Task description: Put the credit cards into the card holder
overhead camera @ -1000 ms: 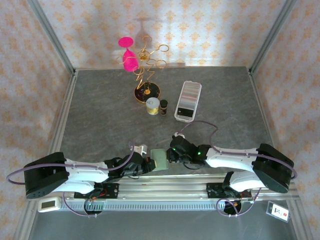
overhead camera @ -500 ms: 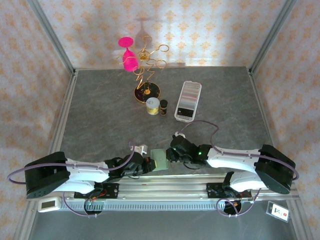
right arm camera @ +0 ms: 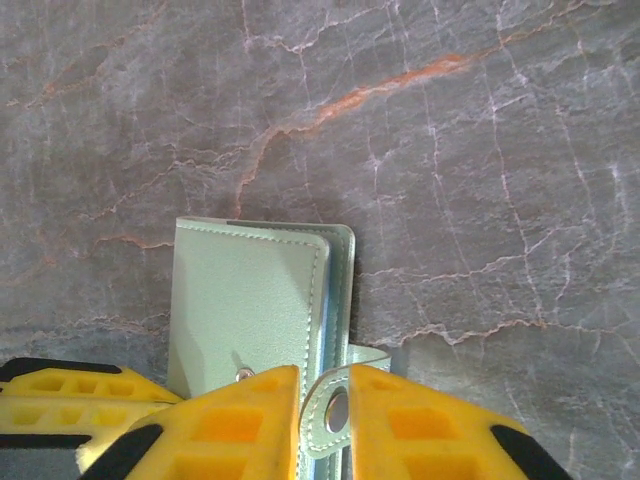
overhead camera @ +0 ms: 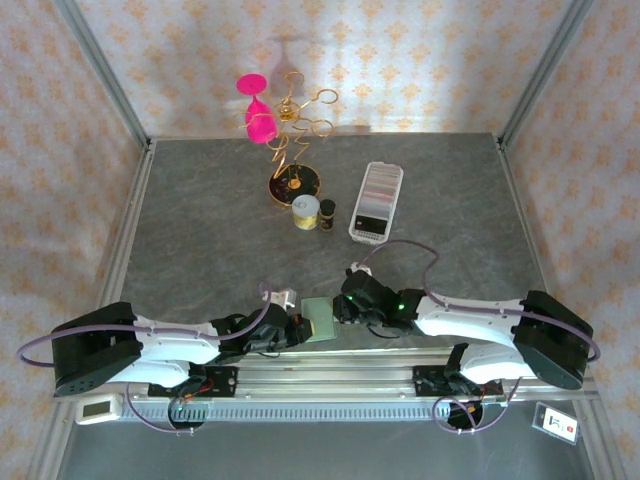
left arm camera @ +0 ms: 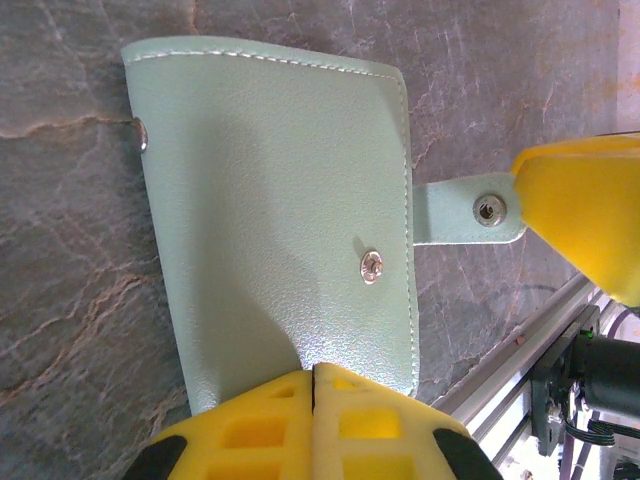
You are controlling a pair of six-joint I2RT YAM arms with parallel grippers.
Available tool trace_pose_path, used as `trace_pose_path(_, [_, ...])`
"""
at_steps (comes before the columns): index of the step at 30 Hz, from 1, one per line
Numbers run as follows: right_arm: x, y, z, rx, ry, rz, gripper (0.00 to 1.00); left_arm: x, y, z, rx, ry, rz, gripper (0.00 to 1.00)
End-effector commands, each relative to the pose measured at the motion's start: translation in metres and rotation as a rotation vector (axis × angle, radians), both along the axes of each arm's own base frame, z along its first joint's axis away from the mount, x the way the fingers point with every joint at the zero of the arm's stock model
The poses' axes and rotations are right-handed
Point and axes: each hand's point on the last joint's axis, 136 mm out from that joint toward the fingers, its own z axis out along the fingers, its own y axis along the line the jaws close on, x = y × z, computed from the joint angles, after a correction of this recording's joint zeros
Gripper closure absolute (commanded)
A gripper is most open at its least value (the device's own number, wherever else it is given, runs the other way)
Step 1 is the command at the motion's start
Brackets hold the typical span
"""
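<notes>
Here the card holder is a sage-green folding wallet with pale stitching round its edge and a small metal stud on its cover. It lies closed and flat on the grey marbled table, near the front edge, between the two arms. Its snap tab sticks out from one long side, unfastened, with a round snap at its end.

The left gripper is shut on nothing over the end of the holder, its yellow fingers meeting over the edge. The right gripper is part open with the tab curled between its fingers – it does not grip the tab yet.

The credit cards stand as a packed row of pale and dark edges in a clear tray, well apart from the holder, toward the back right.

Against a second ago little differs – the holder lies in the same spot, both grippers are at it as before, and the right wrist has shifted only slightly
</notes>
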Motion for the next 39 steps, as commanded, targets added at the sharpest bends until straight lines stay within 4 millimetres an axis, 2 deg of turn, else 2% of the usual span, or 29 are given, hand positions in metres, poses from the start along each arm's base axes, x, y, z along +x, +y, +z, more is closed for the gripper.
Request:
trace_pose_path(1, [0.003,-0.002,0.009,0.005,-0.029,-0.021,0.82,0.001,0.001,-0.004,0.037,-0.007,0.002,1.00])
trace_pose_path(5, [0.001,-0.003,0.001,-0.010,-0.012,-0.014,0.82,0.001,0.001,-0.004,0.039,-0.008,0.002,1.00])
trace_pose_path(7, [0.001,-0.004,-0.003,-0.024,-0.008,-0.016,0.79,0.002,0.001,-0.004,0.039,-0.008,0.002,1.00])
trace_pose_path(13, [0.001,-0.003,-0.001,-0.019,-0.011,-0.014,0.68,0.001,0.000,-0.004,0.038,-0.008,-0.001,1.00])
trace_pose_path(19, [0.000,0.003,0.003,0.002,-0.008,0.005,0.61,0.001,-0.001,-0.004,0.036,-0.009,-0.001,1.00])
trace_pose_path(28, [-0.001,0.004,-0.002,-0.019,0.005,0.014,0.66,0.000,-0.001,-0.005,0.038,-0.008,-0.004,1.00])
trace_pose_path(36, [0.001,0.004,0.002,-0.020,-0.008,0.009,0.80,0.000,0.000,-0.005,0.037,-0.006,-0.002,1.00])
trace_pose_path(39, [0.001,0.003,0.002,-0.024,-0.011,0.010,0.81,0.000,-0.001,-0.005,0.033,-0.006,-0.002,1.00])
